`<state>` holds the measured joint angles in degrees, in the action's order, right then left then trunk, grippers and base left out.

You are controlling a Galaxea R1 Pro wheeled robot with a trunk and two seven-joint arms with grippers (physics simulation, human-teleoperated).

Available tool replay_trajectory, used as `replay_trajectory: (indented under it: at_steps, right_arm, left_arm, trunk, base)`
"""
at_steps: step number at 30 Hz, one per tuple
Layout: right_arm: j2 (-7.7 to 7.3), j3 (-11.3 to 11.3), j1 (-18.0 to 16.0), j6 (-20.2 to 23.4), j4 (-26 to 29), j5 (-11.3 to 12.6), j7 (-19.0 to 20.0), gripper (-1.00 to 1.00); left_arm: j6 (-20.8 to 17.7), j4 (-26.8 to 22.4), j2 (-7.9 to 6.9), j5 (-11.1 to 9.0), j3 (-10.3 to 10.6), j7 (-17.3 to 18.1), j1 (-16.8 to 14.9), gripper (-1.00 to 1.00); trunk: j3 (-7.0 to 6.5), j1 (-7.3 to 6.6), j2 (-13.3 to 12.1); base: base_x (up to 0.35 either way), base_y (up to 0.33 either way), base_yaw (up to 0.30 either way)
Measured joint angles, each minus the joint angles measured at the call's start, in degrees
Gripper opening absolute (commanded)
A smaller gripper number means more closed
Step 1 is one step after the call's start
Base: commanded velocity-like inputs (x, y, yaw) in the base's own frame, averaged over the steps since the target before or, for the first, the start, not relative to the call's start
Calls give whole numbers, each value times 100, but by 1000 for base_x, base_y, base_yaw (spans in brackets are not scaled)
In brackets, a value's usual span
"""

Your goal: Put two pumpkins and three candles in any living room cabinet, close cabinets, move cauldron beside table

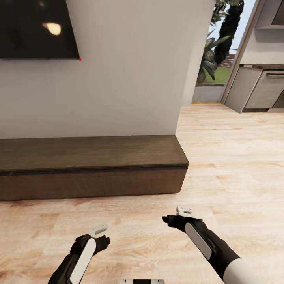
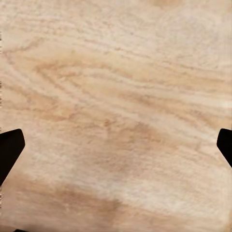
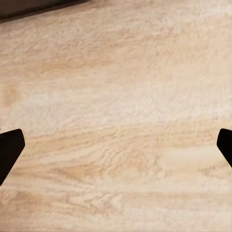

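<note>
Your left gripper [image 1: 103, 235] hangs low over the pale wood floor [image 1: 228, 157], fingers spread wide with nothing between them; in the left wrist view the dark fingertips [image 2: 9, 150] sit at the two far edges, bare planks between. Ahead of you, the cabinet [image 1: 90, 163] runs along the white wall [image 1: 130, 79] from the picture's left edge to its end near the middle; its front looks shut and its top is bare. A dark TV screen [image 1: 37, 27] hangs above it at upper left. Your right gripper [image 1: 173, 216] hovers over the floor short of the cabinet's right end, likewise spread and empty. Far right, grey kitchen units [image 1: 256, 88] stand beside a doorway with greenery [image 1: 215, 51].
</note>
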<state>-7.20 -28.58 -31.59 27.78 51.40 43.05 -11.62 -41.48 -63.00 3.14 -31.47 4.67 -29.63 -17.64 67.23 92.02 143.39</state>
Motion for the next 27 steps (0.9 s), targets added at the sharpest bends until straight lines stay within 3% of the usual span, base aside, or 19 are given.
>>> replay_trajectory:
  at_steps: [19, 27]
  right_arm:
    - [-18, 26, 70, 203, 323, -40, 1, 100]
    - [-5, 7, 69, 199, 275, -83, -3, 100]
  left_arm:
    - [86, 611, -43, -116, -30, 14, 35, 100]
    - [86, 638, -49, -134, -46, 14, 36, 100]
  trunk:
    - [0, 0, 0]
    - [0, 0, 0]
  base:
    - [0, 0, 1]
    - [0, 0, 215]
